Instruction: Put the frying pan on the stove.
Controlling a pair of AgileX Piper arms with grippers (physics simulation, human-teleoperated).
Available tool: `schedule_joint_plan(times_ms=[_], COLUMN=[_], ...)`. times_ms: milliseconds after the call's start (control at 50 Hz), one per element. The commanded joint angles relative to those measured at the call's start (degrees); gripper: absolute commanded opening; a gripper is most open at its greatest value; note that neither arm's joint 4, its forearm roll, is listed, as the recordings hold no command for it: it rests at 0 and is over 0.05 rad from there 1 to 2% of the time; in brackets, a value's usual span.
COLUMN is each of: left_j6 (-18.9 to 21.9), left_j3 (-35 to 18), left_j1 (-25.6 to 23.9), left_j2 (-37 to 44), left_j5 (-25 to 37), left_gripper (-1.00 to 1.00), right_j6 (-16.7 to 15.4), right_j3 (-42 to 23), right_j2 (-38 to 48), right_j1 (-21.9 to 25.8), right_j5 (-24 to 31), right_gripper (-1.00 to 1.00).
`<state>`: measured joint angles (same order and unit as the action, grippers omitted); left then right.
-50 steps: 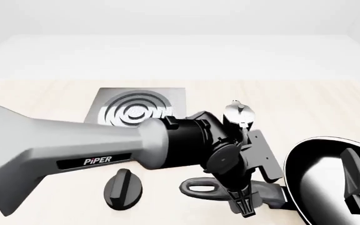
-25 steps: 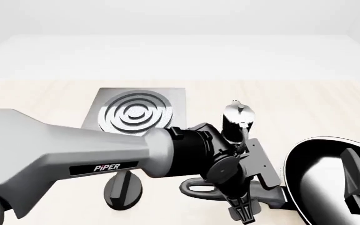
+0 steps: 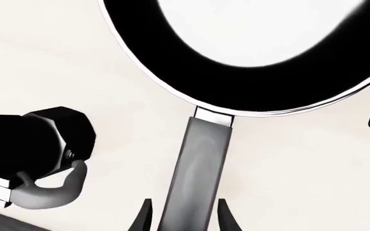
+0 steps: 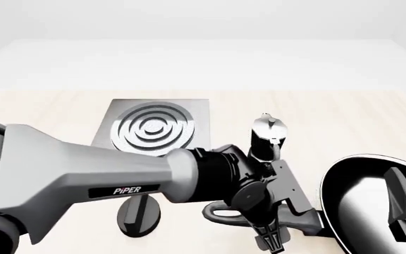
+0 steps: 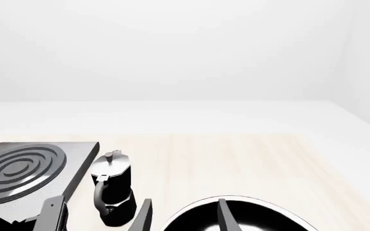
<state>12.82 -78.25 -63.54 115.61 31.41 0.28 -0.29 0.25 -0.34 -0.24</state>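
Note:
The frying pan (image 4: pixel 361 196) lies at the table's front right, its long grey handle (image 3: pixel 198 168) pointing left and ending in a loop (image 4: pixel 224 213). My left gripper (image 4: pixel 270 239) points down over the handle. In the left wrist view the left gripper (image 3: pixel 185 222) is open, one fingertip on each side of the handle, close to its edges. My right gripper (image 4: pixel 404 203) hangs open above the pan's right part; in the right wrist view the right gripper (image 5: pixel 185 216) holds nothing over the pan (image 5: pixel 236 216). The stove (image 4: pixel 157 124) sits at the back left, bare.
A small moka pot (image 4: pixel 266 135) stands between the stove and the pan, just behind my left wrist; it also shows as the moka pot (image 3: pixel 44 144) beside the handle. A black oval knob (image 4: pixel 139 211) lies in front of the stove, under my left forearm.
My left arm has swung down and nearer, lowering its gripper onto the pan handle and uncovering the stove. Pan, moka pot and right gripper have stayed put.

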Motion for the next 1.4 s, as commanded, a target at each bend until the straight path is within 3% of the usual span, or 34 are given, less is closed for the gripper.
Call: schedule_joint_plan(times_ms=[20,320,340,1400], left_j6=[-0.9,-2.6,-2.6,8.5], left_j3=[0.1,0.9,1.0,-9.5], left_j1=[0.7,0.1,-0.1,6.0], left_j2=[1.1,2.2,1.6,-5.4], left_j5=[-0.3,-2.1,-2.2,6.0], left_gripper=[1.00,1.00,-1.00,-1.00], right_j6=[0.0,0.0,0.0,0.0], right_j3=[0.1,0.1,0.1,0.1], right_j2=[-0.1,-0.1,-0.1,-0.1], right_j1=[0.0,0.0,0.0,0.0], right_j5=[0.0,0.0,0.0,0.0], right_gripper=[1.00,1.00,1.00,1.00])
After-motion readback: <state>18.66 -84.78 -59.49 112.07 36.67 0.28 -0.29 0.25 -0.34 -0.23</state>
